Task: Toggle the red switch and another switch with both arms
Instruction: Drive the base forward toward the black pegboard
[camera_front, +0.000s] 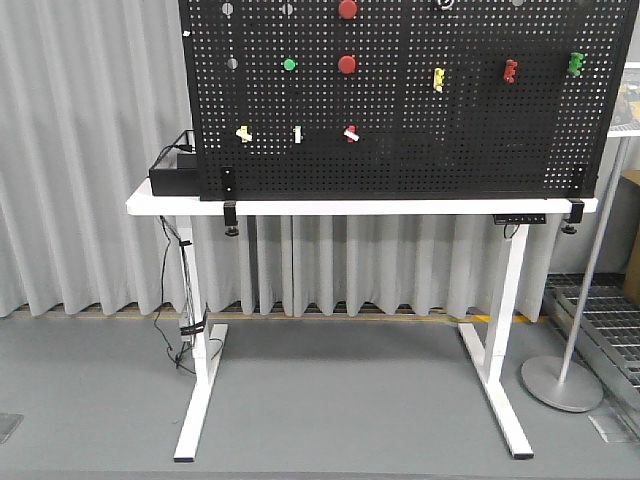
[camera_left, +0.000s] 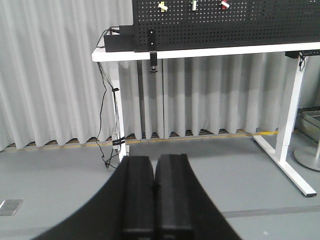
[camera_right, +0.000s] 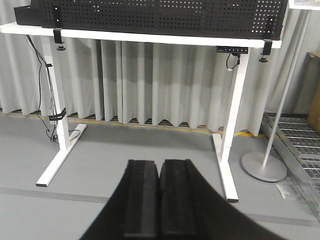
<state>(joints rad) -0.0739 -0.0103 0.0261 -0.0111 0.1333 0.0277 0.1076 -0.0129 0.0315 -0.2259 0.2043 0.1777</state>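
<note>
On the black pegboard (camera_front: 400, 150), the red switch (camera_front: 351, 133) sits in the bottom row with its white lever sticking out. The pale yellow switch (camera_front: 244, 133) is in the same row, further left. The left wrist view catches both at its top edge: the red switch (camera_left: 225, 4) and the yellow switch (camera_left: 162, 6). My left gripper (camera_left: 154, 158) is shut and empty, low over the floor and well short of the board. My right gripper (camera_right: 160, 161) is shut and empty too. The right wrist view shows only the board's lower edge, no switches. Neither arm appears in the front view.
A white toggle (camera_front: 297, 134) sits between the two switches. Two round red push-buttons (camera_front: 346, 64) and a green one (camera_front: 289, 64) are above. The board is clamped to a white table (camera_front: 150, 203) holding a black box (camera_front: 172, 178). A round-based stand (camera_front: 562, 382) is at the right.
</note>
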